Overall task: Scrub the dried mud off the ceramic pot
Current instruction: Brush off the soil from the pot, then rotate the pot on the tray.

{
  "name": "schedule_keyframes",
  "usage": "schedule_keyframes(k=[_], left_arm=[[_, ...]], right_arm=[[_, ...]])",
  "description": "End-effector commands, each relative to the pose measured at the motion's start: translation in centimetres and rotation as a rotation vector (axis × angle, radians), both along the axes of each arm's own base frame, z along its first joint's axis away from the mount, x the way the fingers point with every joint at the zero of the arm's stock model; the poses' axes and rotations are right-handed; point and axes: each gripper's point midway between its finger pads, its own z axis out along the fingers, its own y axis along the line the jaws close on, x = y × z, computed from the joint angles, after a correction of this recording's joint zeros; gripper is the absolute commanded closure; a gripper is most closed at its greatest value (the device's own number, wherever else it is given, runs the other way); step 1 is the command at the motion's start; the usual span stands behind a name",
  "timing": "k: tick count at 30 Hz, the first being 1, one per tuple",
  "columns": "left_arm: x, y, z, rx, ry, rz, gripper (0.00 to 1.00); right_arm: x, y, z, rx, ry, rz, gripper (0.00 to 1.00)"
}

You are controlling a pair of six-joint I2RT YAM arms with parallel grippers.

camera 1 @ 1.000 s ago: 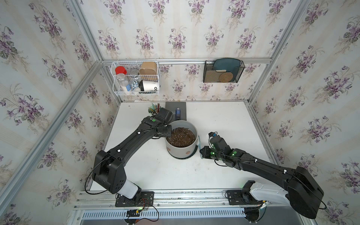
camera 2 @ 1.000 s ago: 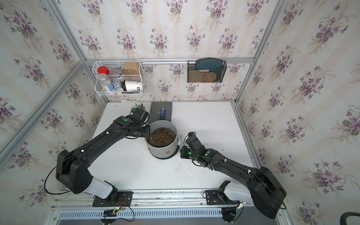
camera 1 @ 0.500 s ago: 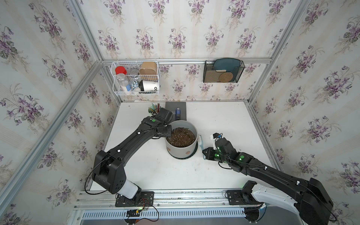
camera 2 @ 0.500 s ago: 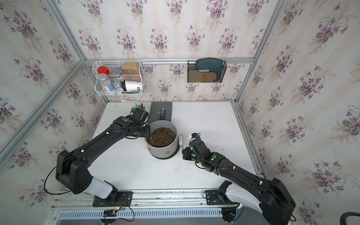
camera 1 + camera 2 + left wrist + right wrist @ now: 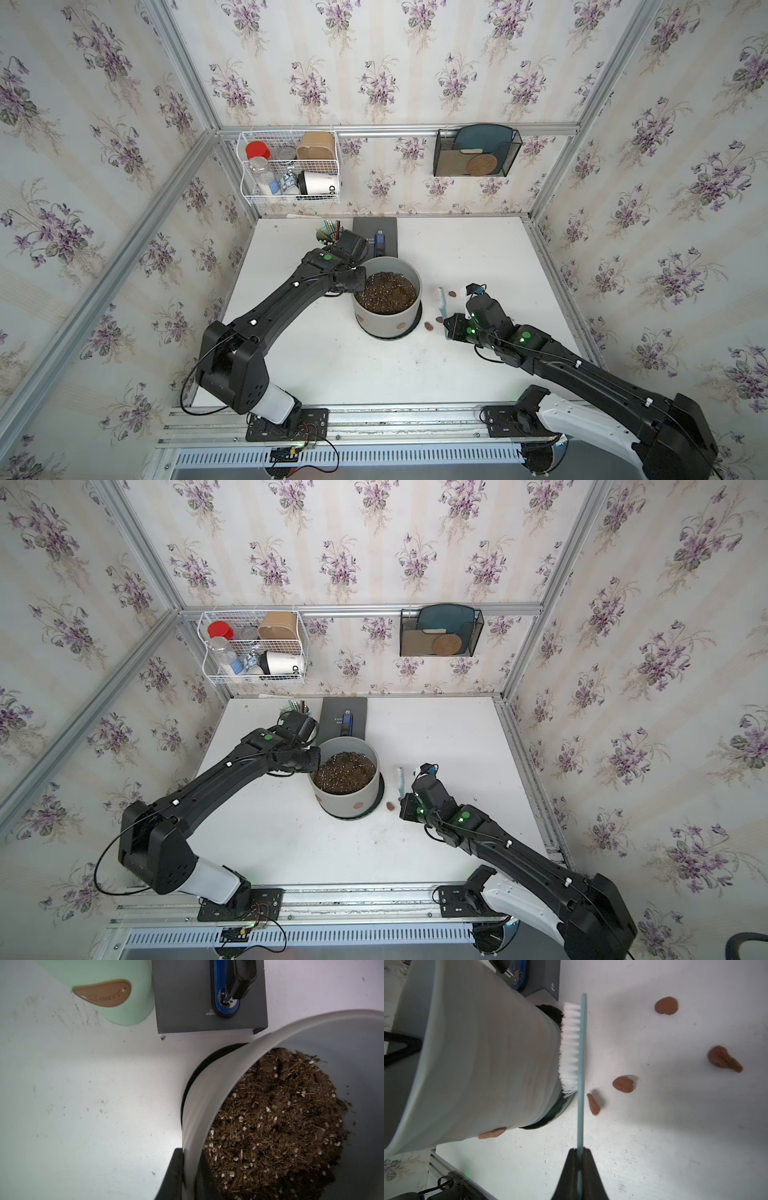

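Left gripper [image 5: 188,1169] clamps the ceramic pot [image 5: 207,1095] by its rim; right gripper [image 5: 579,1159] clamps a teal brush [image 5: 581,1064], bristles [image 5: 570,1049] ahead facing the pot wall, dried mud [image 5: 623,1084] blobs beside the brush

Robot lab cell dressed as home: floral wallpaper [image 5: 415,62] on alu frame [image 5: 395,128] (wire basket [image 5: 291,200] hung), arms [image 5: 282,303] bolted to rail [image 5: 395,419].
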Motion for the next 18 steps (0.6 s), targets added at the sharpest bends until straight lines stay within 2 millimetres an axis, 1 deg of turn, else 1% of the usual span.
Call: schedule_keyframes(k=[1,6,8,9,11,13,14,18], left_arm=[[0.1,-1.4,0.4,-0.074,0.002,-0.017,1.0],[0.0,-1.4,0.7,-0.074,0.0,-0.02,1.0],[0.2,-1.4,0.9,-0.074,-0.008,-0.021,0.86],[0.6,-1.5,1.2,-0.074,-0.017,-0.02,0.75],[1.2,-1.8,1.7,-0.075,-0.032,-0.022,0.64],[2.1,-2.1,1.9,-0.07,-0.049,-0.028,0.58],[2.7,-2.2,2.0,-0.062,-0.058,-0.026,0.56],[4.4,-2.3,1.3,-0.011,-0.049,-0.009,0.55]], right_arm=[[0.7,-1.3,-0.1,-0.092,-0.01,-0.038,1.0],[0.9,-1.9,0.7,-0.127,-0.028,-0.043,1.0],[0.6,-2.0,0.8,-0.123,-0.034,-0.031,1.0],[0.4,-2.1,1.0,-0.115,-0.039,-0.028,1.0],[0.0,-2.3,1.2,-0.104,-0.044,-0.027,1.0],[-0.3,-2.6,1.4,-0.091,-0.051,-0.03,1.0],[-0.5,-2.7,1.3,-0.084,-0.051,-0.031,1.0],[-1.1,-2.9,1.3,-0.06,-0.049,-0.036,1.0]])
